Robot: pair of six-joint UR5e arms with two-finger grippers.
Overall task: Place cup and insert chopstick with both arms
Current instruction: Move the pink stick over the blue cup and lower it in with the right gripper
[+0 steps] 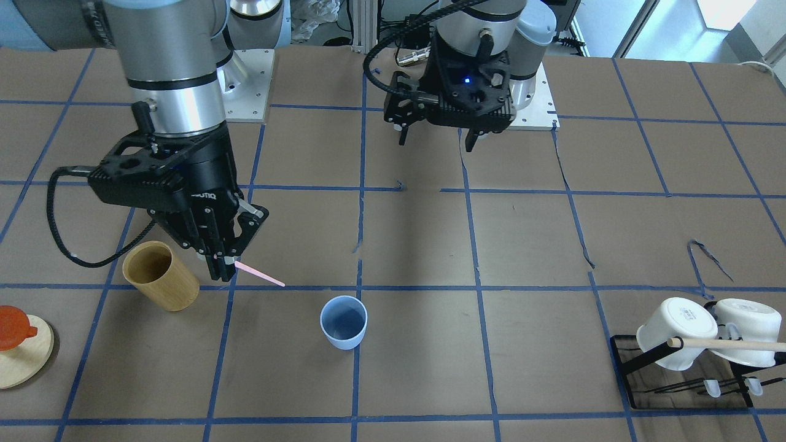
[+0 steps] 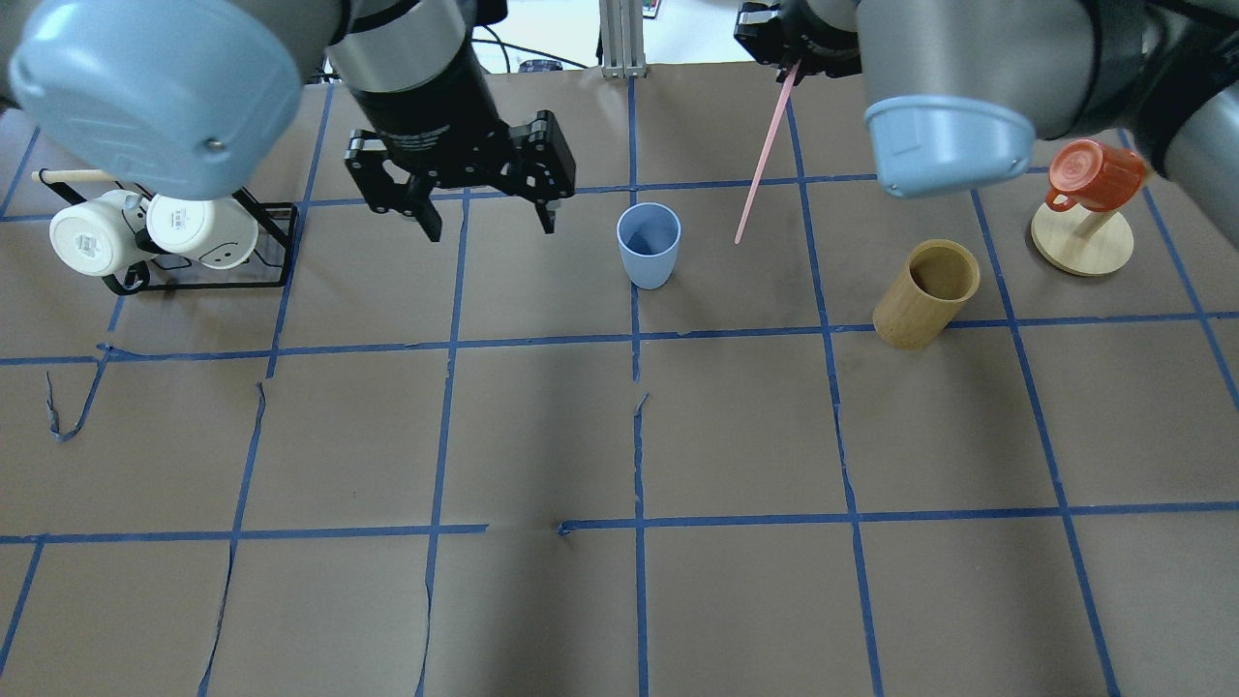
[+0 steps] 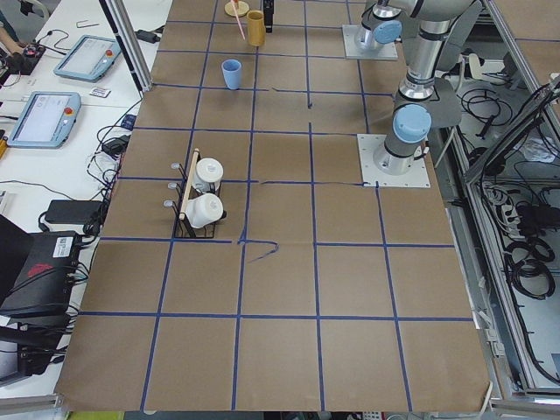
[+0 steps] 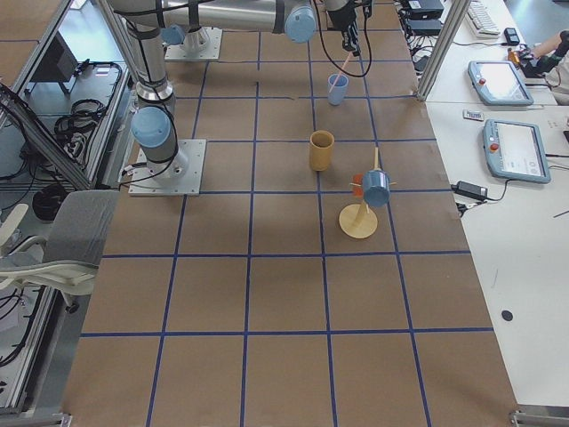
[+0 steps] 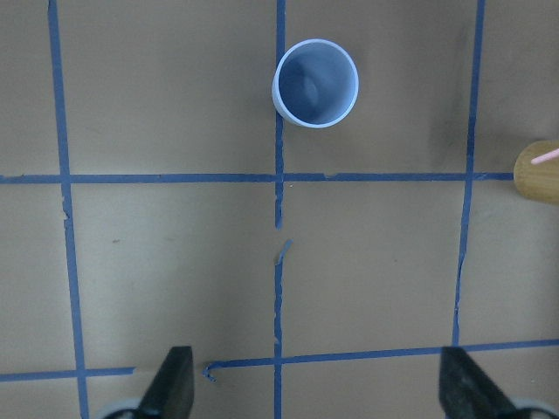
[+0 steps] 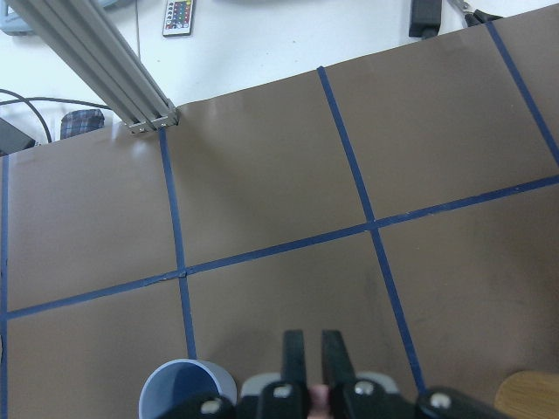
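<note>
One camera looks steeply down across the table [image 1: 528, 245], another from the opposite side; two watch distantly from its ends. Both close wrist cameras share the blue cup [image 5: 315, 83], upper centre and lower left.

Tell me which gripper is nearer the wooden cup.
Right. The right gripper, shut on the pink chopstick, hangs between wooden cup and blue cup; the left gripper hovers on the blue cup's far side.

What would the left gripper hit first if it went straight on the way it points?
Most likely the bare table. The open left gripper points down, and the blue cup stands clear of that path, though depth is uncertain.
</note>
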